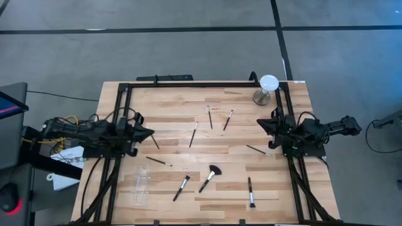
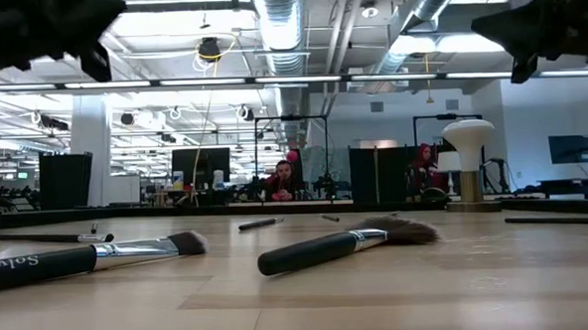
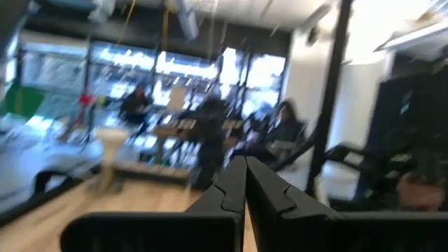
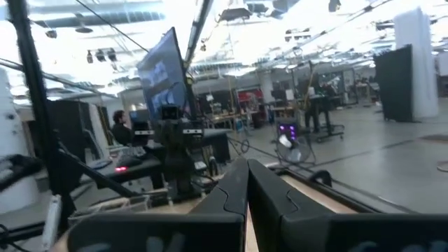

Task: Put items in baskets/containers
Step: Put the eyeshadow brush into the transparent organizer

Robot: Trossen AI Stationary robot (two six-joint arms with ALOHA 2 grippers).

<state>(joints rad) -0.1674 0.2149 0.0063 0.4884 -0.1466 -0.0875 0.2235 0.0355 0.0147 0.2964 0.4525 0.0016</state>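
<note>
From above, brushes (image 1: pixel 211 178) lie scattered between the two arms, none yet in the barely visible clear tray (image 1: pixel 141 182). Wrist views show the left gripper (image 3: pixel 245 183) and right gripper (image 4: pixel 247 183) closed, empty. Next move probably calls for opening over a brush.

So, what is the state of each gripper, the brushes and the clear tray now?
Left gripper: shut, empty, raised at the table's left edge.
Right gripper: shut, empty, raised at the right edge.
Clear plastic rectangular tray: empty.
Dark-handled fan-shaped brush: flat on the wood, outside the tray.
</note>
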